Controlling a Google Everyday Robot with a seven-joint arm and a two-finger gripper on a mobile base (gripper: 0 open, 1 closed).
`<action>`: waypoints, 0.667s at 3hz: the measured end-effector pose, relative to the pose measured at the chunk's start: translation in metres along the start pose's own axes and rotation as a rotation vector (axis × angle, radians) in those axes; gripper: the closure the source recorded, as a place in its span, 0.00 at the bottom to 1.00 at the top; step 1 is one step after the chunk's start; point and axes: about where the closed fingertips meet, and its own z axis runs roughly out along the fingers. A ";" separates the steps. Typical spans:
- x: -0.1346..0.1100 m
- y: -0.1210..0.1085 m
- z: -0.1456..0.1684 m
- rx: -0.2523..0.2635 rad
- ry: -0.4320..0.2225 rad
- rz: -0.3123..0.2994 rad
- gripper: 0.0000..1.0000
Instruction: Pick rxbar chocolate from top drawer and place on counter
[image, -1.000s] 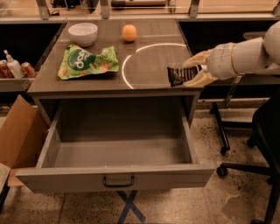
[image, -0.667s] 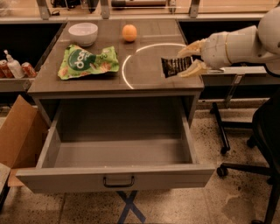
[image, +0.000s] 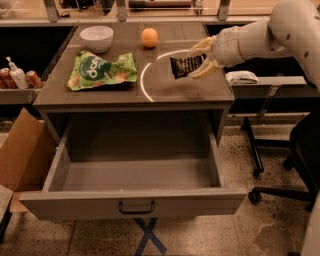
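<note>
The rxbar chocolate (image: 183, 66) is a small black wrapper with white lettering, held above the right half of the counter (image: 165, 90) inside the white arc marking. My gripper (image: 202, 61) comes in from the right, opening at the bar's right end with its pale fingers (image: 205, 70) above and below it. The top drawer (image: 135, 200) is pulled fully open below the counter, its dark handle facing front, and its inside shows nothing.
A green snack bag (image: 100, 70) lies on the counter's left half. A white bowl (image: 96, 37) and an orange (image: 149, 37) sit at the back. A cardboard box (image: 20, 150) stands left of the drawer. An office chair base (image: 280, 190) stands at the right.
My gripper has moved left and away from the counter's right edge with the bar, bringing it further over the counter inside the white arc.
</note>
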 end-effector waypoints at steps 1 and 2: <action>0.005 -0.011 0.018 -0.005 -0.019 0.026 0.58; 0.010 -0.017 0.028 -0.009 -0.034 0.050 0.35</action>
